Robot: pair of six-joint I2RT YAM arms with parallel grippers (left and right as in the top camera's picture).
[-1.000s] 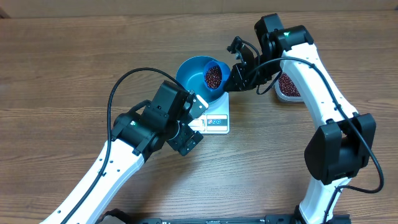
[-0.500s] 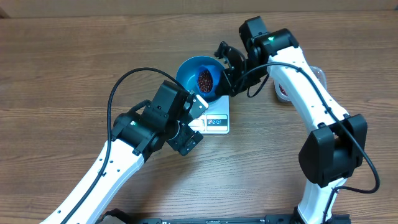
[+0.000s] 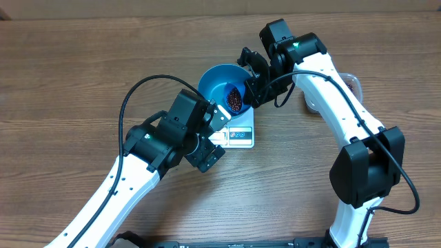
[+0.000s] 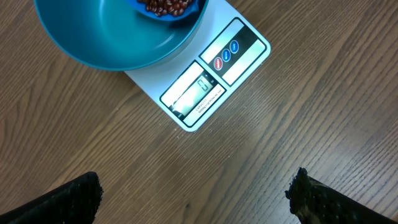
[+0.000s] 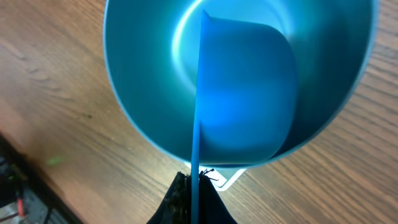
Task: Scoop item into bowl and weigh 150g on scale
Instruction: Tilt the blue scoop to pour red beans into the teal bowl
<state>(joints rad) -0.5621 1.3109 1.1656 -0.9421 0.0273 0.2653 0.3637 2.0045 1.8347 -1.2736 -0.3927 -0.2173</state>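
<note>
- Round deep teal-blue bowl (image 3: 215, 84): upper centre of the overhead frame, upright, sitting on the scale and overhanging it. Smooth plain inside. In the left wrist view (image 4: 106, 40) it fills the top left.
- Small dark red-brown dried beans (image 3: 235, 100): one loose clump in a blue scoop held over the lower-right side of the bowl's inside, the rest of the inside bare. They are cut off at the top edge of the left wrist view (image 4: 165, 5).
- Flat white square digital kitchen scale (image 3: 241, 133): flat on the wood just below the bowl, mostly covered. The exposed edge (image 4: 214, 78) carries the display window and a panel with one red and two blue buttons. The readout is too small to read.
</note>
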